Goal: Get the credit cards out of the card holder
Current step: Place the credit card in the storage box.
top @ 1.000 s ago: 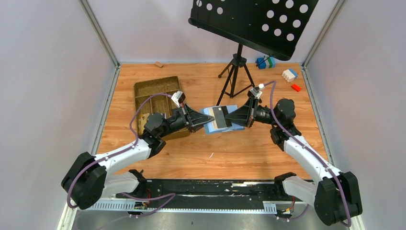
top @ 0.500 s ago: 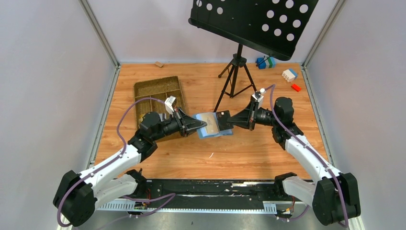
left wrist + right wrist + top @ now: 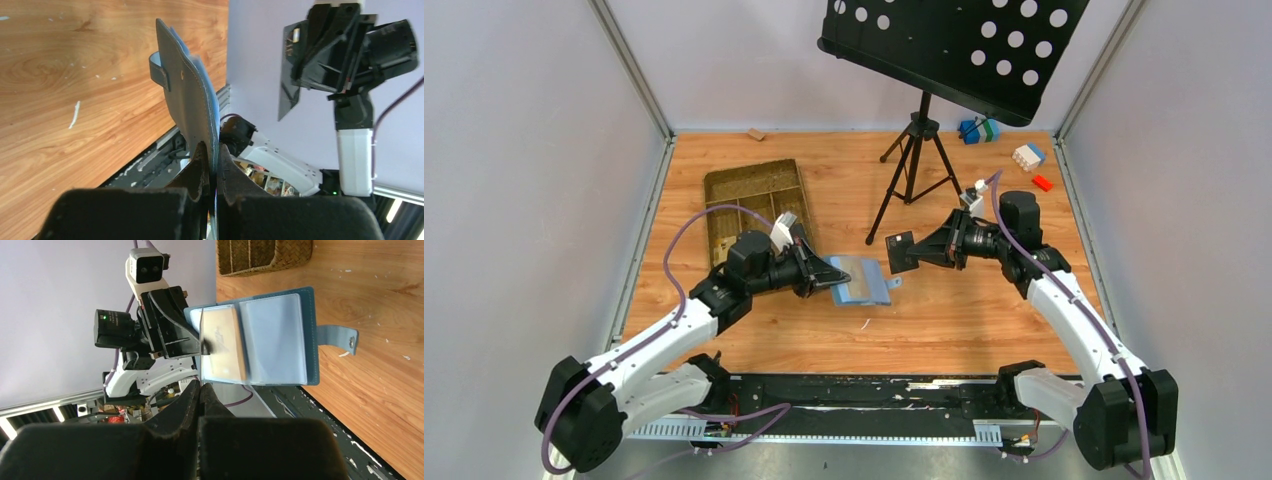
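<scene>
Black card (image 3: 900, 252) pulled free (holder (image 3: 864, 282) drawn leftward).

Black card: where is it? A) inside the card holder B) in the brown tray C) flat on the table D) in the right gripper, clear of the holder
D: the right gripper pinches the black card, apart from the card holder in the left gripper.

Matt stitched leather-look card holder (image 3: 192, 100), glossy plastic sleeves (image 3: 272, 335); smooth wood-grain table (image 3: 380, 290).

The blue card holder (image 3: 861, 281) was spread open, tan and pale-blue pockets showing, its tab (image 3: 338, 336) sticking out; a black card (image 3: 899, 252) hung just beside it, fully clear
</scene>
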Robot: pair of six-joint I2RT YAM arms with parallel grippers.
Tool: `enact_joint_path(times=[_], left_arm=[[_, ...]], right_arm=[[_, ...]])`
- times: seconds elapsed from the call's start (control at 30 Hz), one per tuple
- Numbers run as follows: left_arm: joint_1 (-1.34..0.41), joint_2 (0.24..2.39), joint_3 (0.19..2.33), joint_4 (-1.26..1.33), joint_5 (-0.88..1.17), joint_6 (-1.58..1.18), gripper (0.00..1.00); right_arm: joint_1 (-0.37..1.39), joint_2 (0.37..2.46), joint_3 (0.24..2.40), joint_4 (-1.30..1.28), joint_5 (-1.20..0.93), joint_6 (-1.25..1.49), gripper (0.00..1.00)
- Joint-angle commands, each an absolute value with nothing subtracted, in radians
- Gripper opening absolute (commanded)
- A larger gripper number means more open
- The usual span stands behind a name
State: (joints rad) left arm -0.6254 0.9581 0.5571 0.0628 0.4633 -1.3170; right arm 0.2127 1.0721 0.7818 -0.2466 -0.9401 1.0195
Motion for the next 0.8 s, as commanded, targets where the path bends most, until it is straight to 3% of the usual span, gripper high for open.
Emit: enact_joint_path(times=[0.0, 0.33, 0.77], left_arm=[[-0.621, 1.014, 0.529, 0.082, 0.506, -1.225, 0.00], [-0.621, 1.064, 0.566, -0.186, 0.454, -0.978, 0.00], [-0.620, 0.879, 0.623, -0.718, 0.287, -0.950, 0.00]], right_arm=[[0.215, 1.063, 0.847, -0.279, -0.930, 0.941, 0.00], [0.346, 1.102, 0.872, -0.277, -0.817, 0.870, 0.00], [0.663, 1.615, 1.332, -0.278, -0.520, 0.741, 0.00]])
